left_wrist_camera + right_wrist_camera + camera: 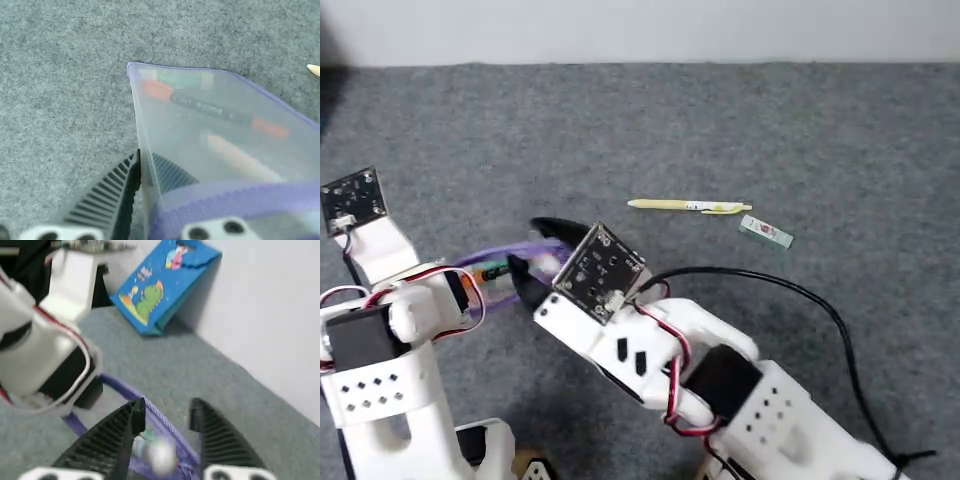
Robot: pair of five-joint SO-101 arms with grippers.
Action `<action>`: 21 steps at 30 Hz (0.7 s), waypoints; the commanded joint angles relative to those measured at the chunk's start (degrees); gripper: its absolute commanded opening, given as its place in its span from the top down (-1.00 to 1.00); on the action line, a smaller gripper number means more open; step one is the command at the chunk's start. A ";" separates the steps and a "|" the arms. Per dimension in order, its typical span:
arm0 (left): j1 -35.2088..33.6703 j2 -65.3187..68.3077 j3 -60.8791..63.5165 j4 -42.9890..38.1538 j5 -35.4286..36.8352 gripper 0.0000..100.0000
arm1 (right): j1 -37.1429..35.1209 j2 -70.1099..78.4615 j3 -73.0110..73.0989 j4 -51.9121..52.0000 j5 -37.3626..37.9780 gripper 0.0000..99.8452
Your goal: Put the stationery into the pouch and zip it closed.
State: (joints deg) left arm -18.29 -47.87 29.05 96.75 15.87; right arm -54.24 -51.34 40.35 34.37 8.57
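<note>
A see-through pouch (pixel 503 262) with a purple zip edge lies left of centre. My left gripper (pixel 145 161) is shut on its edge, one black finger (pixel 117 192) outside and one behind the film. Inside the pouch (pixel 215 130) I see orange, green, black and cream items. My right gripper (pixel 526 250) hangs open over the pouch mouth (pixel 117 386). In the right wrist view a blurred white-green thing (pixel 159 454) sits between the fingers of my right gripper (pixel 167 407); whether it is held I cannot tell. A yellow pen (pixel 689 206) and a small green eraser (pixel 766 231) lie on the carpet to the right.
Grey carpet covers the table, with a white wall along the far edge. A black cable (pixel 790 290) runs along my right arm. A blue gift bag (pixel 162 282) leans on the wall behind my left arm (pixel 55 335).
</note>
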 commanded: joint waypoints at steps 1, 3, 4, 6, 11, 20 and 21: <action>-0.18 0.88 0.13 -0.88 0.70 0.97 | 2.42 -2.86 -2.11 3.82 0.53 0.58; -0.18 0.88 0.13 -0.88 0.70 0.97 | 4.53 -2.86 -4.22 4.53 0.44 0.64; -0.18 0.88 0.13 -0.88 0.70 0.97 | 6.20 -2.59 -5.45 4.62 0.26 0.67; -0.18 0.88 0.13 -0.88 0.70 0.97 | 10.42 -1.71 -7.56 4.62 -1.58 0.75; -0.18 0.79 0.13 -0.88 0.70 0.97 | 23.60 3.12 -8.70 4.79 -4.84 0.88; -0.18 0.79 0.13 -0.62 0.70 0.97 | 32.75 18.42 -12.40 20.26 -4.40 0.74; -0.18 0.79 0.13 -0.53 0.70 0.97 | 33.27 20.53 -13.27 21.58 -4.40 0.68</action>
State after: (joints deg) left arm -18.46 -47.87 29.05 96.75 15.87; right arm -23.21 -34.81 31.74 52.57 4.44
